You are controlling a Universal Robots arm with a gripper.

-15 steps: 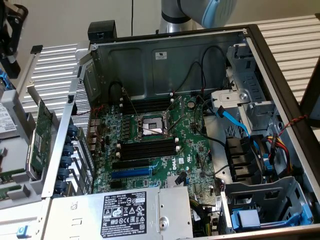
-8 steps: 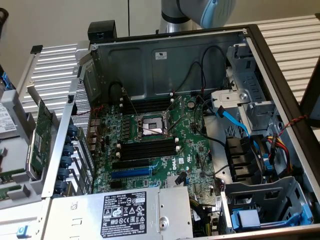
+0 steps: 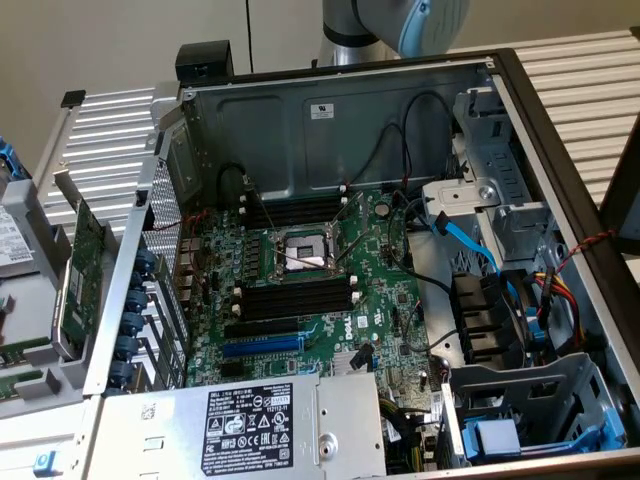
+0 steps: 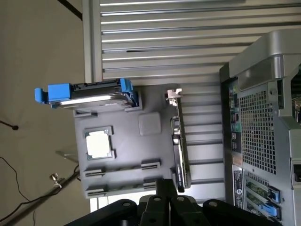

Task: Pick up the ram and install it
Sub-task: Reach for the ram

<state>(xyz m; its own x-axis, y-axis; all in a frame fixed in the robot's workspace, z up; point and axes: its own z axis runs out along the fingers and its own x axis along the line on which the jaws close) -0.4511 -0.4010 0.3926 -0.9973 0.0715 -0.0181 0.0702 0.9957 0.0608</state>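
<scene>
Pincer (image 4: 162, 197) cut off at frame edge above grey tray (image 4: 122, 155).

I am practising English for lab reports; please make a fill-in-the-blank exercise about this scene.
1. The motherboard's black memory slots are ___.
2. The hard drive has a ___ carrier.
3. The gripper hangs above the gray ___, outside the computer case.
Missing words: empty; blue; tray.
</scene>
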